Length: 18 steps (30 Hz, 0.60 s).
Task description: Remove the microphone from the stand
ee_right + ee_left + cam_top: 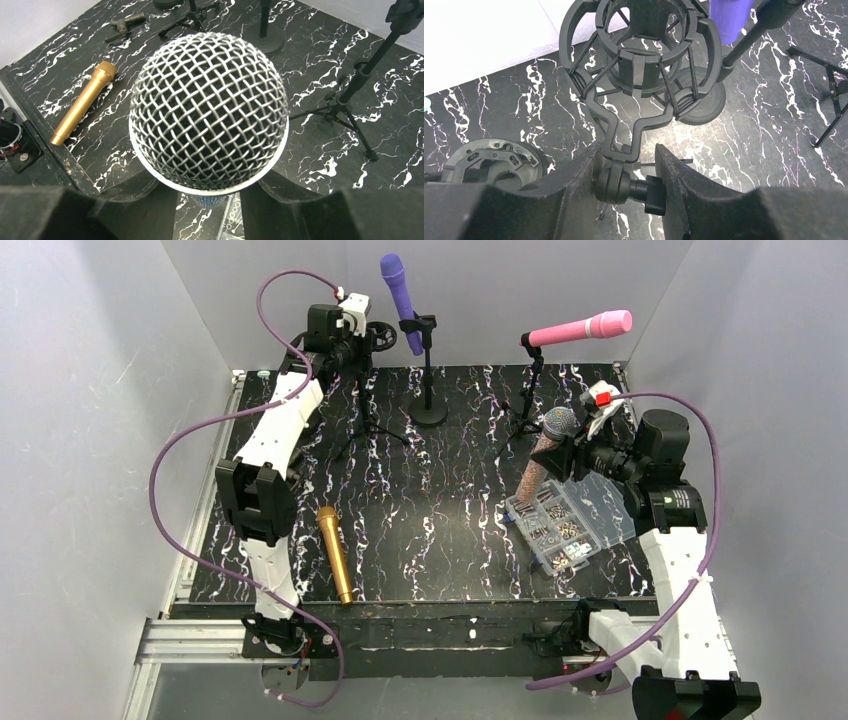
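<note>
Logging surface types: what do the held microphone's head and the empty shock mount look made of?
Microphone: head of woven, silvery metal mesh, judging by the shiny glints on its wires. Shock mount: matte black, probably plastic, strung with cords that look elastic.

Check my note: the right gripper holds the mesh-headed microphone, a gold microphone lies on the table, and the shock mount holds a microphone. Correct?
One error: the shock mount is empty; the left wrist view shows bare rings and cords, no microphone inside. The rest stands: the right gripper holds the mesh-headed microphone and the gold microphone lies on the table.
</note>
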Each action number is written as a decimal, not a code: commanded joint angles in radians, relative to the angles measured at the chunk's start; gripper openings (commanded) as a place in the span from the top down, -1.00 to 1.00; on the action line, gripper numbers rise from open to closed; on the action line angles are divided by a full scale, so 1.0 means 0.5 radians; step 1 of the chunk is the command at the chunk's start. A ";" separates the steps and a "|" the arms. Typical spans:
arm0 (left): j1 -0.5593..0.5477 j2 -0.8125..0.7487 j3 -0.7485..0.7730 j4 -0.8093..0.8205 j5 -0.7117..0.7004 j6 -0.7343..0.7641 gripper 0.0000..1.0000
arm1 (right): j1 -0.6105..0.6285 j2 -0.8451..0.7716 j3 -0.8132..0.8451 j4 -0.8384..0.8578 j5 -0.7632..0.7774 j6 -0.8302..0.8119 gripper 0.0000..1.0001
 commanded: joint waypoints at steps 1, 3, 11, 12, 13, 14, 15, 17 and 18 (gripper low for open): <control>-0.002 -0.035 -0.062 -0.179 0.025 0.069 1.00 | 0.019 -0.014 0.004 0.161 -0.056 0.026 0.97; -0.002 -0.026 -0.087 -0.186 0.031 0.078 1.00 | 0.021 -0.016 0.004 0.158 -0.056 0.024 0.97; -0.002 0.000 -0.174 -0.186 0.019 0.094 1.00 | 0.025 -0.013 0.005 0.149 -0.056 0.024 0.97; -0.002 0.003 -0.186 -0.187 0.013 0.089 1.00 | 0.025 -0.012 0.004 0.148 -0.055 0.023 0.97; 0.000 0.000 -0.200 -0.181 0.009 0.082 1.00 | 0.025 -0.012 0.005 0.145 -0.056 0.022 0.97; -0.002 -0.005 -0.221 -0.170 0.006 0.080 1.00 | 0.025 -0.014 0.004 0.143 -0.056 0.020 0.97; -0.001 -0.009 -0.240 -0.160 0.004 0.079 1.00 | 0.025 -0.016 0.003 0.142 -0.055 0.018 0.97; -0.002 -0.015 -0.279 -0.146 -0.002 0.072 1.00 | 0.025 -0.016 -0.002 0.142 -0.053 0.018 0.97; 0.000 -0.014 -0.300 -0.140 -0.008 0.071 1.00 | 0.025 -0.016 -0.003 0.139 -0.055 0.016 0.97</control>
